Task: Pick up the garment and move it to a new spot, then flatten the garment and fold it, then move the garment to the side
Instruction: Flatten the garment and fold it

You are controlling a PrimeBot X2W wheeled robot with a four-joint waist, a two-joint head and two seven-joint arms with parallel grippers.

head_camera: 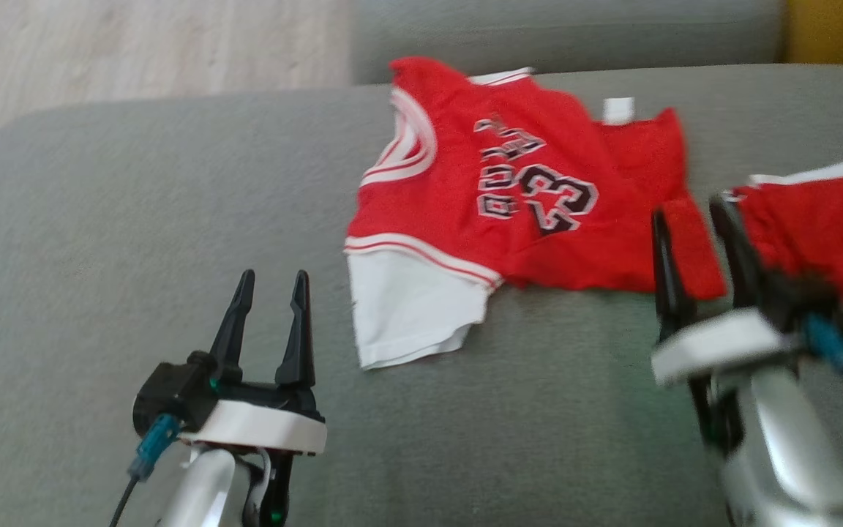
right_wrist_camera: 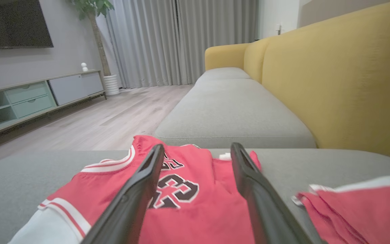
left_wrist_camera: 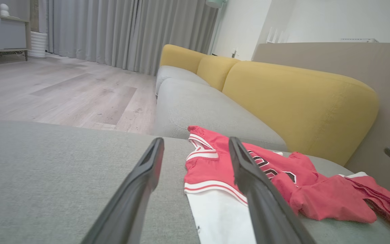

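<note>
Left gripper (head_camera: pixel 274 277): fingers spread wide, nothing between them, over bare grey sofa seat (head_camera: pixel 136 219). Right gripper (head_camera: pixel 688 208): fingers also wide apart and empty, tips at the jersey's right edge.

Jersey (head_camera: pixel 465 190): lies on the seat, just right of and beyond the left fingertips. Red, white trim, black "23", white sleeve nearest. Mostly flat; right side rumpled.

Second red garment (head_camera: pixel 824 227): white band, just right of the right fingers.

Yellow backrest (right_wrist_camera: pixel 333 74) beyond.

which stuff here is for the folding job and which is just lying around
Job: red jersey, open left hand, open right hand, grey seat under them.
Lying about: second red garment, yellow backrest, cabinet, curtains.
</note>
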